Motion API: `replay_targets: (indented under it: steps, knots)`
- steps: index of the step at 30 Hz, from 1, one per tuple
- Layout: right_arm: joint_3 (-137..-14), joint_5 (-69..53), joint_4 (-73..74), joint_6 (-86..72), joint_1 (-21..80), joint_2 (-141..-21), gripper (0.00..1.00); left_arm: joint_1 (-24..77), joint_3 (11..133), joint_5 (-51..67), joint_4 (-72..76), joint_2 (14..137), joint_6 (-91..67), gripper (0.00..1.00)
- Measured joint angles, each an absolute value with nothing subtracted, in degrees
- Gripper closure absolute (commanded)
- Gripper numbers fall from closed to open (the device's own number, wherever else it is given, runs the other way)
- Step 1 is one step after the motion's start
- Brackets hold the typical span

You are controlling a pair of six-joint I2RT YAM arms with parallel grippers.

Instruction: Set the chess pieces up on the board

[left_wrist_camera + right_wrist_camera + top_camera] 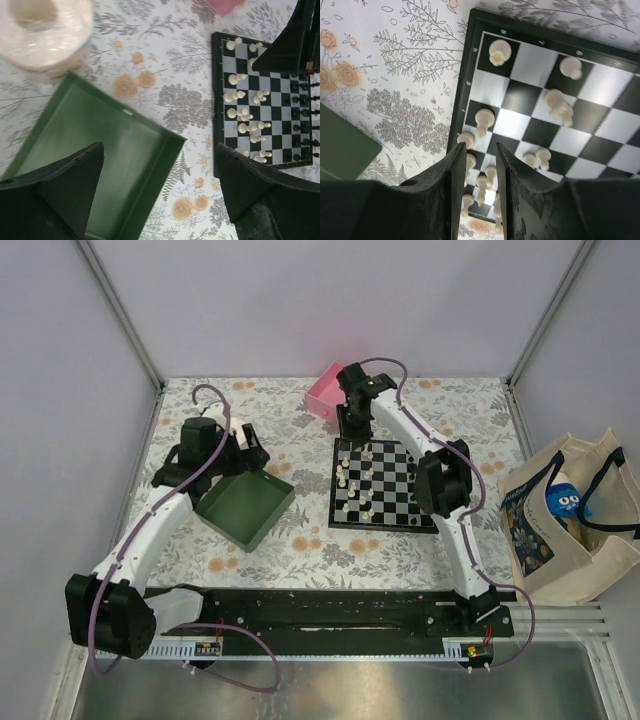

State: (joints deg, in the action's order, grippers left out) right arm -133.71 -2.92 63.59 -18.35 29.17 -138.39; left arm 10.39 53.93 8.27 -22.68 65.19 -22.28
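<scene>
At the left of the floral cloth (300, 540), we see the left gripper (159, 145) hanging over the green tray (245, 508), its jaws spread wide with nothing between them. A white roll (47, 35) stands just beyond the tray. Toward the middle lies the board (470, 75), with cream chess pieces (499, 51) standing loosely along its left files and black chess pieces (296, 100) along its right. The right gripper (480, 147) hovers over the board's far-left corner, fingers parted by a narrow gap and clamping nothing we can make out. A pink box (325, 395) sits just beyond that corner. A tote bag (560, 530) rests beside the table's right edge.
</scene>
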Motion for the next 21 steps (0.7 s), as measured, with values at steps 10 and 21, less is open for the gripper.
replay_targets:
  steps: [10, 21]
  knots:
    - [-114.0, -2.7, 57.3, -18.7, 24.3, -117.5, 0.61, 21.5, 63.8, 7.9, -22.6, 80.0, -23.8, 0.18]
    - [-92.6, -3.5, 49.6, -21.5, 16.2, -98.3, 0.61, 33.5, 75.0, 5.7, -22.9, 95.7, -26.6, 0.24]
